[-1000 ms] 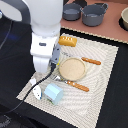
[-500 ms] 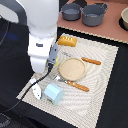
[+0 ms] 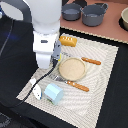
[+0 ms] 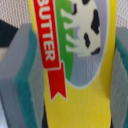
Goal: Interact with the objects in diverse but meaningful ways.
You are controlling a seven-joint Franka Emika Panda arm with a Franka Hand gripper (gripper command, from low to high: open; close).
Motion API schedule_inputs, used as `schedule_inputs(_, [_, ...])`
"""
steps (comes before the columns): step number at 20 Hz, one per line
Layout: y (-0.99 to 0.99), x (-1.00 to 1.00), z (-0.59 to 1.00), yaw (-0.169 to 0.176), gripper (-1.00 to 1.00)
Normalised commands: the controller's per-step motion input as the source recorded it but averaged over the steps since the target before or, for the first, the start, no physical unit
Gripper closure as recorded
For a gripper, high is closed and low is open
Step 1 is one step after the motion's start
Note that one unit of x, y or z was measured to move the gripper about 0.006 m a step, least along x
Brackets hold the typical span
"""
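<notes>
Butter packet (image 4: 75, 60) cropped, blurred

Crowded mat centre, open dark margins

The arm's white body (image 3: 44, 45) stands over the mat's (image 3: 107, 75) left part in the exterior view, hiding what lies under it. The plate (image 3: 72, 69) fills the middle, with the loaf (image 3: 68, 41) just beyond it, one orange stick (image 3: 91, 61) on its right and another (image 3: 77, 86) at its near edge, so gaps there are narrow. The carton (image 3: 53, 93) and white piece (image 3: 36, 88) block the near left corner. The mat's right side and near right corner lie bare. Two pots (image 3: 86, 12) close off the far counter. In the wrist view the packet (image 4: 75, 60) fills the space between the grey pads (image 4: 25, 75).
</notes>
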Motion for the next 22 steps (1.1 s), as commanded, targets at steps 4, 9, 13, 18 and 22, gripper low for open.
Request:
schedule_inputs(4, [0.00,-0.69,-0.30,0.045,1.00])
schedule_inputs(9, [0.02,-0.32,0.13,0.013,-1.00])
schedule_inputs(13, [0.10,0.10,0.54,-0.006,-1.00])
schedule_inputs(18, [0.07,0.45,0.69,-0.021,-1.00])
schedule_inputs(22, [-0.04,0.16,0.88,-0.081,-1.00])
